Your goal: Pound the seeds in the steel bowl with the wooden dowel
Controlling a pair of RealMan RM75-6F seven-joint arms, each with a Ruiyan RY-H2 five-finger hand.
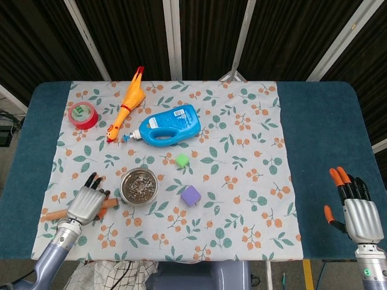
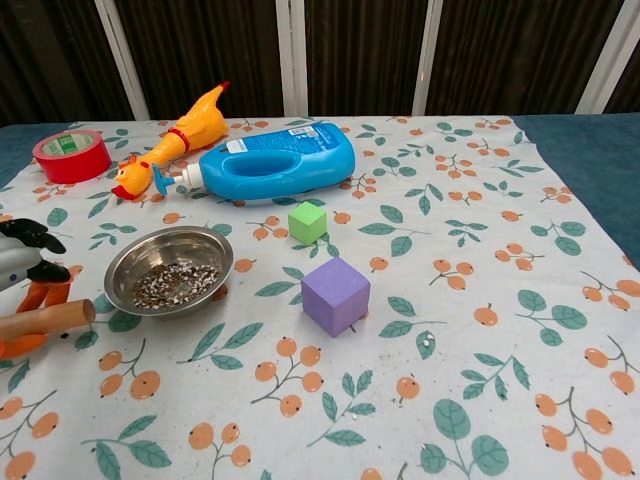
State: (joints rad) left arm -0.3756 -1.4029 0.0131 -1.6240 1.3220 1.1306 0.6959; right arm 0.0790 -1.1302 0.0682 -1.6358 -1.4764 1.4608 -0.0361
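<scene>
The steel bowl [image 1: 138, 186] [image 2: 168, 268] stands on the floral cloth left of centre, with dark seeds [image 2: 175, 285] spread over its bottom. The wooden dowel [image 1: 110, 203] [image 2: 45, 320] lies almost level just left of the bowl, one end close to the rim. My left hand [image 1: 86, 204] [image 2: 25, 272] grips the dowel around its middle, with fingers above and the thumb below it. My right hand [image 1: 360, 211] hovers over the blue table at the front right, fingers straight and apart, holding nothing; the chest view does not show it.
A purple cube [image 1: 190, 195] [image 2: 335, 295] and a green cube [image 1: 182, 160] [image 2: 307, 222] sit right of the bowl. Behind them lie a blue bottle [image 1: 169, 125], a rubber chicken [image 1: 127, 106] and a red tape roll [image 1: 83, 115].
</scene>
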